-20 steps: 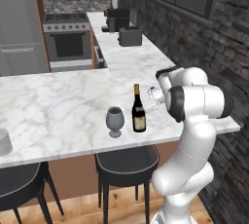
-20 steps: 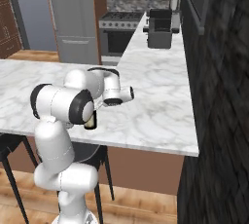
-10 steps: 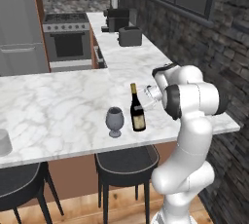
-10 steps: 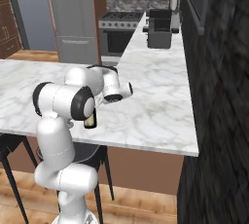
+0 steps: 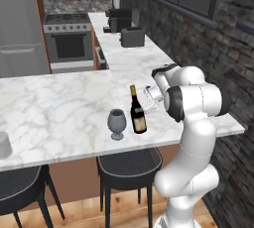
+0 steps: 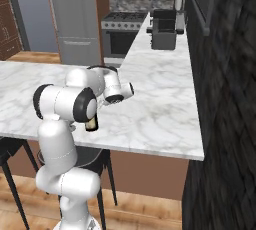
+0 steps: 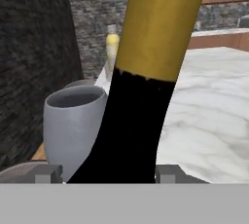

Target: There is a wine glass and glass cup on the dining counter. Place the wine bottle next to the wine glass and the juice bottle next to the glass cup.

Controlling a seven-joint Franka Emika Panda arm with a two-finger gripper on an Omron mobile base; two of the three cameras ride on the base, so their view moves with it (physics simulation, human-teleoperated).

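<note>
Your wine bottle (image 5: 138, 114) stands tilted on the bench (image 5: 59, 108), just beside the wine glass (image 5: 116, 123), on its right in the left base view. Your hand (image 5: 150, 97) sits level with the neck, on the side away from the glass. In the hand view the neck (image 7: 146, 72) rises at a slant between the two fingertips (image 7: 47, 173), long axis leaning to the right, glass bowl behind it. Whether the fingers press the neck or have let go, you cannot tell. A yellow bottle (image 7: 112, 47), likely the juice, stands far off across the bench. Pulling the hand straight back from the neck looks safest.
</note>
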